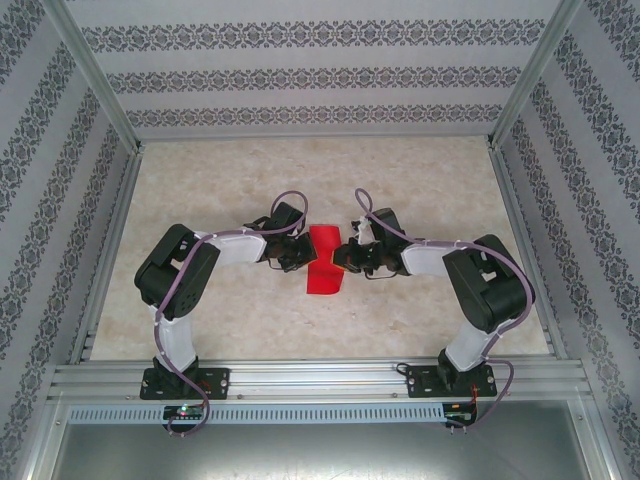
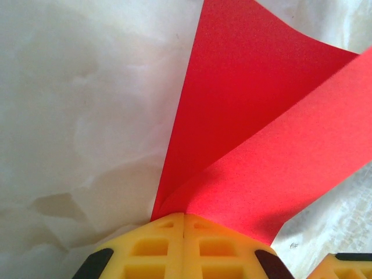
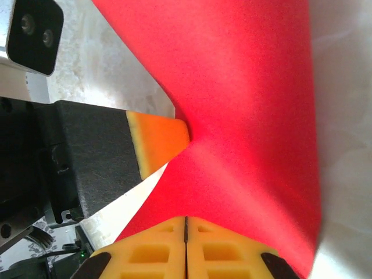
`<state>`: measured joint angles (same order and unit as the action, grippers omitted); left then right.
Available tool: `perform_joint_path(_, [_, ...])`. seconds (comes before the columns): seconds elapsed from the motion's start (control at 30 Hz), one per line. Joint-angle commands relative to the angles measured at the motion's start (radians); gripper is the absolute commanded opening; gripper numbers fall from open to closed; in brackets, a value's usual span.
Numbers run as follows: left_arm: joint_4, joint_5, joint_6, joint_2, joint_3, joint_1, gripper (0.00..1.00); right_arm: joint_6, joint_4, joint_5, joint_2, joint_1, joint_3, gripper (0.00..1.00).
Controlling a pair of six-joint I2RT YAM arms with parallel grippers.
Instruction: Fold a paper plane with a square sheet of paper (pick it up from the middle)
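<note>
The red sheet of paper (image 1: pixel 323 262) is at the middle of the table (image 1: pixel 420 180), raised off it at its waist and pinched at its left edge, so that it flares toward 12 and 6 o'clock like a bow. It is not yet a plane; I see only a buckle through the middle, no clean crease.

The left gripper (image 1: pixel 300 258) comes in from 9 o'clock and the right gripper (image 1: pixel 344 258) from 3 o'clock, facing each other across the sheet. In each wrist view the yellow fingers are pressed together, but only the left gripper is clamped on the sheet; the red paper runs on beneath the right one's fingers. From the right wrist, the left gripper's orange fingertip (image 3: pixel 160 142) pokes into the paper at 9 o'clock. This hold most likely answers the instruction to pick the sheet up from the middle.

The walls (image 1: pixel 300 75) carry a repeating ornamental pattern. No brand, label or writing can be read anywhere.
</note>
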<state>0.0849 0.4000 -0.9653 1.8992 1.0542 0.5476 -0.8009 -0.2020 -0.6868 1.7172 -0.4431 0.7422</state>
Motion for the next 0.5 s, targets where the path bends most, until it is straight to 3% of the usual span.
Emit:
perform_joint_path(0.0, [0.079, -0.027, 0.022, 0.031, -0.021, -0.008, 0.0, 0.016, -0.015, -0.017, 0.02, -0.017, -0.038, 0.07])
perform_joint_path(0.3, [0.08, -0.029, 0.022, 0.027, -0.024, -0.007, 0.0, 0.037, -0.031, 0.013, 0.085, -0.019, -0.102, 0.06])
perform_joint_path(0.47, [0.084, -0.032, 0.022, 0.025, -0.023, -0.006, 0.0, 0.044, 0.006, 0.016, 0.003, -0.022, -0.085, 0.06])
